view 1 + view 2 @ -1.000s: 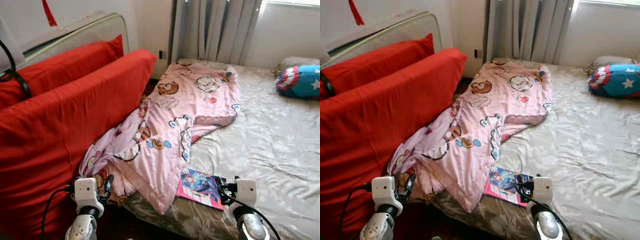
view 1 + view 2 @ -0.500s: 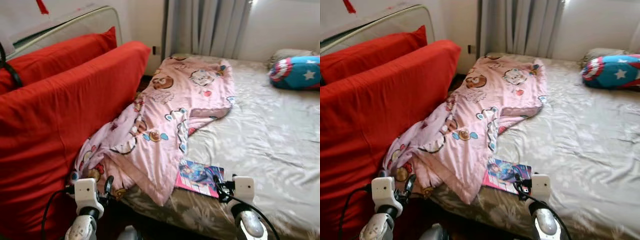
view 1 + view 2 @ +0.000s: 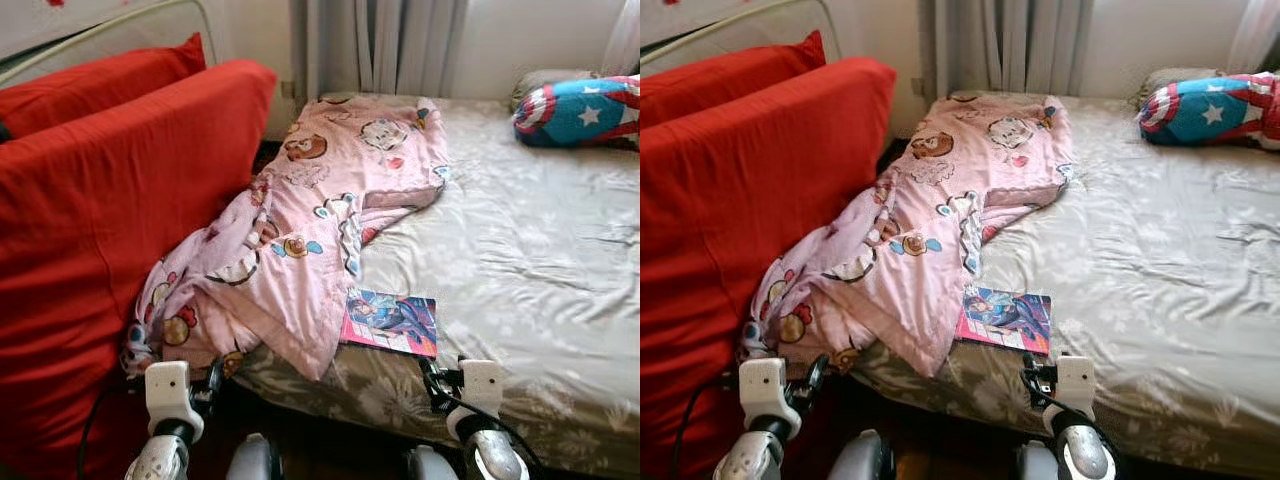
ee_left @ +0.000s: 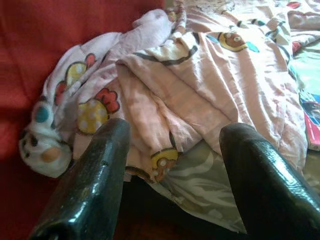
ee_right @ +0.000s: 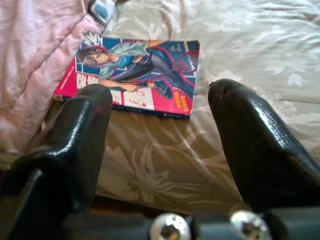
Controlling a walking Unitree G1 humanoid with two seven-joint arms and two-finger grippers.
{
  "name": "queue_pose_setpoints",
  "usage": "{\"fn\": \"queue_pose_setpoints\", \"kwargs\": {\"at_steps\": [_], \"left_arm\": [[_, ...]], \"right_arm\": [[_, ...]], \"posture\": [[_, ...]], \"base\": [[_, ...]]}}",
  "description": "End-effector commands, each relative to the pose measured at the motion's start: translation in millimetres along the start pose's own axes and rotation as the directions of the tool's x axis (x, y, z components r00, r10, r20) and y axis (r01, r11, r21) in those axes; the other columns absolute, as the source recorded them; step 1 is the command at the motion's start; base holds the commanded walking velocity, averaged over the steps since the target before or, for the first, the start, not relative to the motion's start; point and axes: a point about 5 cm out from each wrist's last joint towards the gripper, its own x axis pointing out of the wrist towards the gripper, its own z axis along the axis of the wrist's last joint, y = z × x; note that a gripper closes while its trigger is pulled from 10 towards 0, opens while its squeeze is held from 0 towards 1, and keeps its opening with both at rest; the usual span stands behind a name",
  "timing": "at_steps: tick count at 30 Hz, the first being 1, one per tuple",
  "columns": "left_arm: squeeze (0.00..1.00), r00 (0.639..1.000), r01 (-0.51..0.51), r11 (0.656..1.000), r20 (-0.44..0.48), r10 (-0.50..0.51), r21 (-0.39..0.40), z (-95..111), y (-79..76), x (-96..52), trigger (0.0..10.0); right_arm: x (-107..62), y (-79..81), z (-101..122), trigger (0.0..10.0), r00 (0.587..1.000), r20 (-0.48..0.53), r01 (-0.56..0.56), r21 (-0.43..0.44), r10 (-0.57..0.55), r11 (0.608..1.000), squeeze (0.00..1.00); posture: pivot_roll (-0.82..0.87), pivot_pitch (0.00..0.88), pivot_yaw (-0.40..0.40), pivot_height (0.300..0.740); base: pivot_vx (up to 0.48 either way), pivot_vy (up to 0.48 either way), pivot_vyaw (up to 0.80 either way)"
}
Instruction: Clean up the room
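right gripper [image 5: 160,145] wide open, holding nothing, poised short of the bed edge with the comic book [image 5: 131,76] lying flat just ahead of its fingertips, untouched. left gripper [image 4: 172,165] equally spread and empty, facing the crumpled pink blanket [image 4: 210,85] hanging off the mattress beside the red cushion [image 3: 110,210]. judgement: tidying barely begun; book and blanket both remain out of place on the bed [image 3: 540,250].

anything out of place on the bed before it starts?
Yes. The pink blanket is bunched along the bed's left side, its corner spilling off the edge against the red cushion. A comic book lies loose near the front edge, one corner under the blanket. The sheet is wrinkled.
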Motion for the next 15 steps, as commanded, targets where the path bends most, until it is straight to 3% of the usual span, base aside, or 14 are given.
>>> {"fn": "queue_pose_setpoints", "kwargs": {"at_steps": [1, 15], "left_arm": [[0.0, 1.0, 0.002, 1.0, 0.007, -0.002, 0.004, 4.6, 2.3, 2.8, 10.0], [0.0, 1.0, -0.001, 1.0, 0.001, 0.001, 0.004, 5.2, 1.9, 4.9, 10.0]], "right_arm": [[-1.3, 1.0, -3.0, 10.0, 1.0, -0.011, 0.005, 0.011, -0.005, 1.0, 0.0], [-1.7, 2.0, -4.2, 10.0, 1.0, -0.017, -0.001, 0.016, 0.002, 1.0, 0.0]], "posture": [[-0.01, 0.084, 0.043, 0.642], [-0.02, 0.081, 0.041, 0.642]], "base": [[0.0, 0.0, 0.0], [0.0, 0.0, 0.0]]}}
